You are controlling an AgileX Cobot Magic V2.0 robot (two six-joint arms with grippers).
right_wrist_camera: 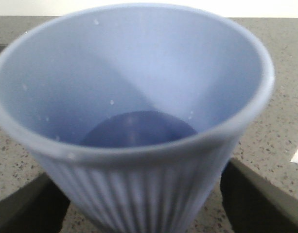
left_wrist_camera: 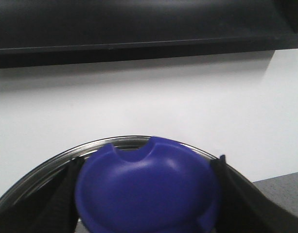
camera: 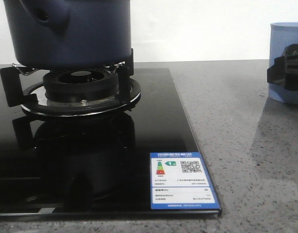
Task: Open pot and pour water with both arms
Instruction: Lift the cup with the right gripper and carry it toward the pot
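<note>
Flanking a bright blue knob (left_wrist_camera: pixel 146 187) in the left wrist view, the left gripper (left_wrist_camera: pixel 146 194) has its jaws on either side of it and seemingly in contact; whether they truly pinch it cannot be told. A glass, steel-rimmed lid (left_wrist_camera: pixel 66 162) lies beneath the knob. The right gripper (right_wrist_camera: pixel 144 204) has its jaws clamped on one light blue ribbed cup (camera: pixel 287 60), which stands on the speckled tabletop (camera: pixel 246 145) at three o'clock in the front view.

One pot (camera: pixel 71 31) sits at eleven o'clock on the single burner (camera: pixel 80 90) of a black glass hob (camera: pixel 90 160), its pierced lug (camera: pixel 44 14) toward the camera. It looks heavy and stiff, its matte wall less slippery than the lid's glass; the lug is the likely hold. The cup appears light and rigid, with a shaded inner floor at its bottom. One energy label (camera: pixel 184 180) lies at five o'clock.
</note>
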